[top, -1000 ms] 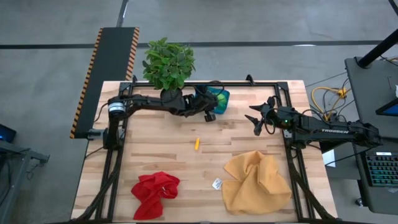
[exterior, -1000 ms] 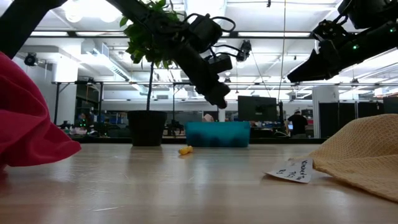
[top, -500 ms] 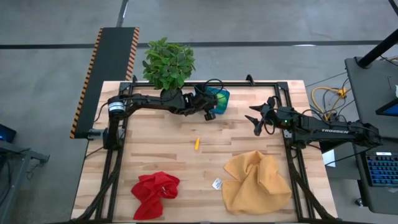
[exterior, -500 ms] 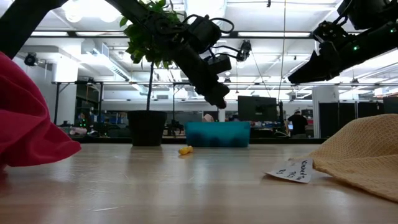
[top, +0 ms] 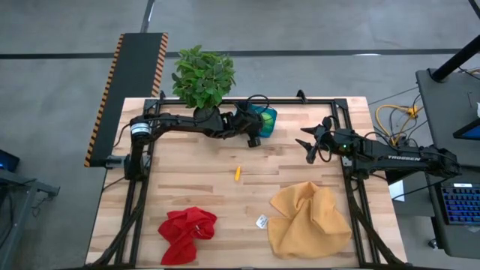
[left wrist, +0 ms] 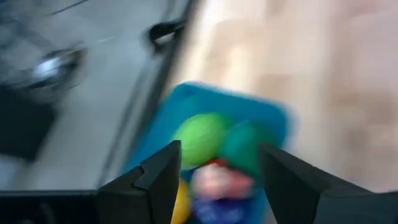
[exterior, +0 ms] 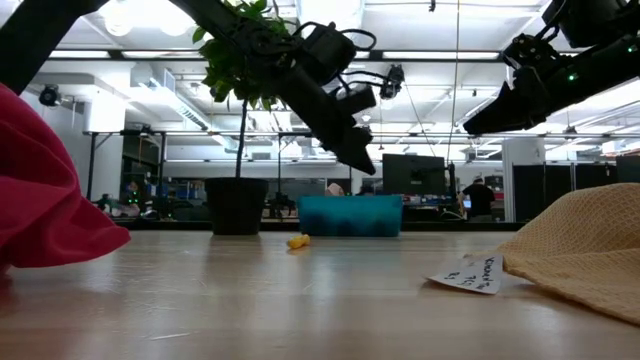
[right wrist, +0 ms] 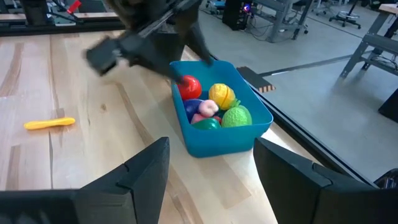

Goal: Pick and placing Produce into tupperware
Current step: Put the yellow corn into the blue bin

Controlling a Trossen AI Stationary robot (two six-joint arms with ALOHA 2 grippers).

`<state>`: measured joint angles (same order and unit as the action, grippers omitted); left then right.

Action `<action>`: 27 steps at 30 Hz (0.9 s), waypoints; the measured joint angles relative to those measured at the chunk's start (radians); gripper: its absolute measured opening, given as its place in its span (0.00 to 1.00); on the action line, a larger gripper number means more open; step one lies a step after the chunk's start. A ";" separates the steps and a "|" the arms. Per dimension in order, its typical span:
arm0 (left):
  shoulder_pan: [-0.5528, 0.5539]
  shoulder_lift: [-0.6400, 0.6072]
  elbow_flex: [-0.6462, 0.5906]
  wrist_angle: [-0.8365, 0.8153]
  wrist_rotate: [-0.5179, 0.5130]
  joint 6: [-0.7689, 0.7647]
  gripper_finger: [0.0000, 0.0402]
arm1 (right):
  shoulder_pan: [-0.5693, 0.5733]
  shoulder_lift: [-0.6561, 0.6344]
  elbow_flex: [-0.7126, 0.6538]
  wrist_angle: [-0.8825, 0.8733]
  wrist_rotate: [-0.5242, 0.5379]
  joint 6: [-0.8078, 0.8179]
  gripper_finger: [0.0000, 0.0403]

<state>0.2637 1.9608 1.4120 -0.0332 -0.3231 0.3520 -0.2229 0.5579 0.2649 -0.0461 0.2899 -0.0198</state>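
Hovering over the teal tupperware (top: 264, 118) at the table's (top: 187, 187) far edge, the left gripper (exterior: 362, 160) holds its fingers spread and empty. Produce (right wrist: 214, 104) fills the tub; one yellow piece (top: 238, 172) lies mid-table. The right gripper (top: 307, 145) waits parted, right of it. Lit workshop beyond.

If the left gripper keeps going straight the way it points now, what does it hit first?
Most likely the produce piled in the tupperware: the left gripper, open above the tub, points at the green piece. Depth is unclear.
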 joint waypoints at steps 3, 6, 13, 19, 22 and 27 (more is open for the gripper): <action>-0.014 -0.009 0.000 0.000 0.210 -0.006 0.48 | 0.000 0.000 0.000 -0.001 0.000 0.000 0.56; -0.043 -0.029 0.000 0.000 0.373 -0.006 0.48 | 0.000 0.000 0.000 -0.002 0.000 -0.001 0.56; -0.137 -0.054 0.002 -0.070 0.369 -0.001 0.48 | 0.000 0.000 0.000 -0.003 0.000 -0.003 0.56; -0.231 -0.062 0.000 -0.225 0.116 -0.083 0.48 | 0.000 0.000 0.000 -0.003 0.000 -0.003 0.56; -0.260 -0.063 0.000 -0.293 -0.017 -0.221 0.48 | 0.000 0.000 0.000 -0.003 0.000 -0.003 0.56; -0.266 -0.064 0.000 -0.394 -0.016 -0.575 0.48 | 0.000 0.000 0.000 -0.002 0.000 -0.003 0.56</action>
<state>-0.0021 1.8973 1.4124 -0.4267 -0.3395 -0.2232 -0.2226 0.5579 0.2649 -0.0483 0.2897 -0.0226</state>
